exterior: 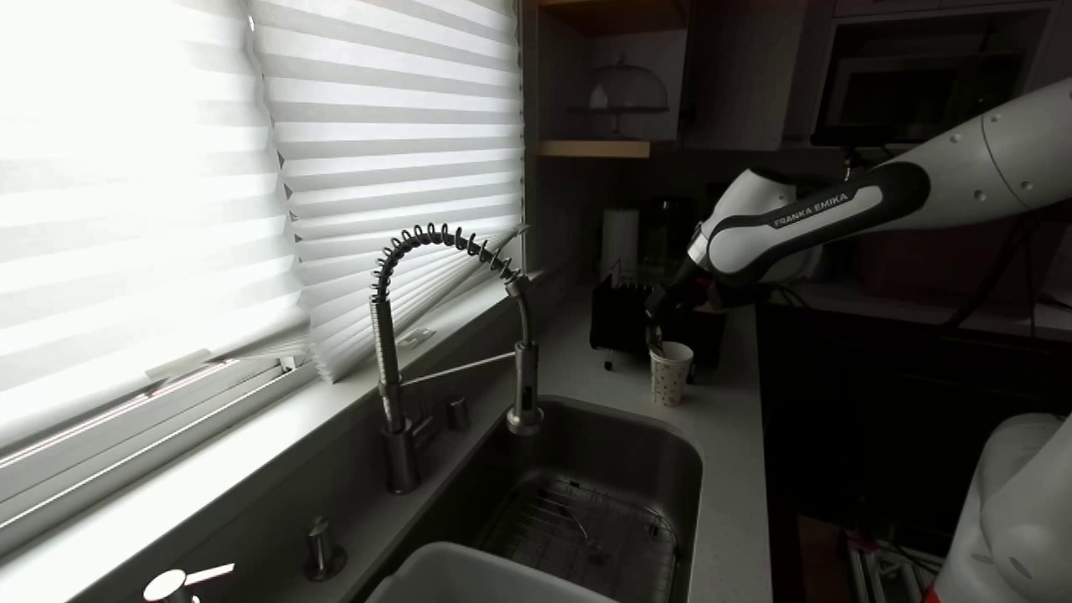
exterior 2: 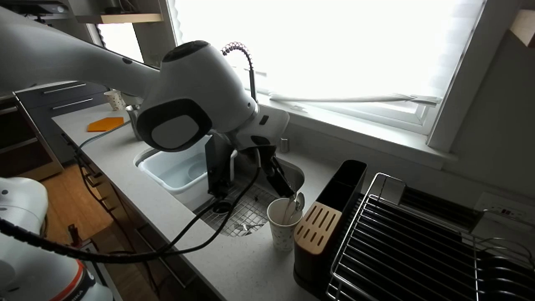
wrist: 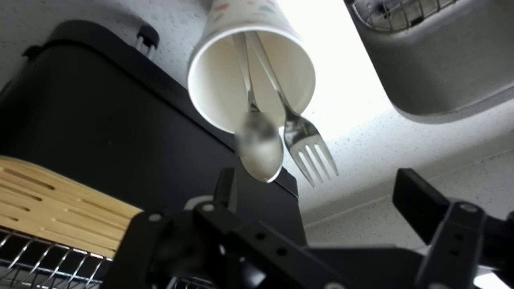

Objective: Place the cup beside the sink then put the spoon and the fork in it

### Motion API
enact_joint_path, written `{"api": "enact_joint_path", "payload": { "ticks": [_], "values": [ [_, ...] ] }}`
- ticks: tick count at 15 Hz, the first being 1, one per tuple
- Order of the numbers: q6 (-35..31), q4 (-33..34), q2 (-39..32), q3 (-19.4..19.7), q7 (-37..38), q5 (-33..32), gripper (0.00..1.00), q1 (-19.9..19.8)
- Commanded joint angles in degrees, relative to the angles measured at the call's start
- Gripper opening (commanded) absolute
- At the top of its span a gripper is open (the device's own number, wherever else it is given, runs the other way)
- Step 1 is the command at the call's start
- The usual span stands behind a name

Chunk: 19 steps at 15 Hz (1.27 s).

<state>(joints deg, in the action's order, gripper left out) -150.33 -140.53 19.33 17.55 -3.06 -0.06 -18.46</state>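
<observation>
The white speckled paper cup [exterior: 669, 382] stands upright on the counter beside the sink [exterior: 624, 419]. It also shows in an exterior view [exterior 2: 282, 238] and in the wrist view [wrist: 213, 92]. The spoon [wrist: 265, 162] and the fork [wrist: 301, 134] stand in the cup, handles down, with bowl and tines above the rim. The spoon also shows in an exterior view [exterior 2: 300, 201]. My gripper [wrist: 321, 190] is open and empty. Its fingers are apart on either side of the utensil heads, and neither visibly touches them. The sink's edge also shows in the wrist view [wrist: 433, 72].
A black dish rack [exterior 2: 401, 251] with a wood-topped utensil holder [exterior 2: 318, 225] stands close beside the cup. The arched spring faucet [exterior: 385, 352] rises behind the sink. A light plastic tub [exterior 2: 175, 184] sits in the sink. Another paper cup [exterior 2: 114, 100] stands at the far counter end.
</observation>
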Motion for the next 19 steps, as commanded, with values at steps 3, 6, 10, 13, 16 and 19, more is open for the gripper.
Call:
{"api": "enact_joint_path", "payload": {
  "ticks": [3,6,10,13,16,19],
  "values": [
    [15.3,4.9,0.5,-1.6,3.8,-8.6,1.0,-3.9],
    [19.2,7.1,0.8,-1.4,4.1,-10.3,1.0,-4.1],
    [23.6,9.4,1.9,-1.1,3.8,-10.7,1.0,-3.9],
    [27.3,11.7,1.7,-1.2,4.9,-11.8,1.0,-4.3],
    [25.9,11.8,1.5,-0.4,3.8,-10.5,1.0,-3.3],
    [25.9,11.8,1.5,-0.4,3.8,-10.5,1.0,-3.1]
  ]
}}
